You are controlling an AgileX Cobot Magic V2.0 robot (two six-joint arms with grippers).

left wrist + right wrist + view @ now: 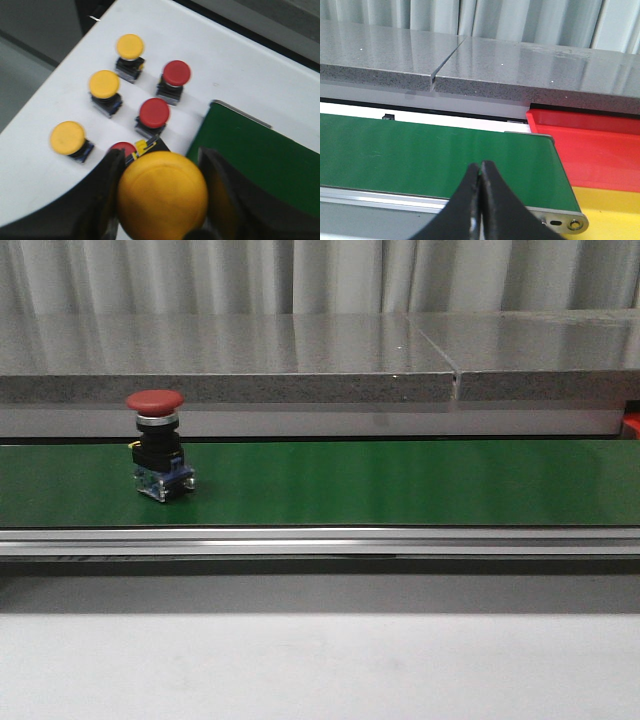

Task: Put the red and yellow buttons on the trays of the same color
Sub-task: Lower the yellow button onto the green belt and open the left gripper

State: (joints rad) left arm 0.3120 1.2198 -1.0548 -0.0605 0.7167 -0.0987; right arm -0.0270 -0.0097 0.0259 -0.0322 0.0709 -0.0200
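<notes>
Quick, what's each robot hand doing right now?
Left end effector: closed on a yellow button.
Right end effector: closed, holding nothing.

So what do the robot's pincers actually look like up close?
Only the fingers show. The left pincer has broad, dark, slightly glossy fingers with curved inner faces. The right pincer has smooth black fingers tapering to narrow tips. No cables or markings are visible.

Yellow tray (615,212) cut off
</notes>
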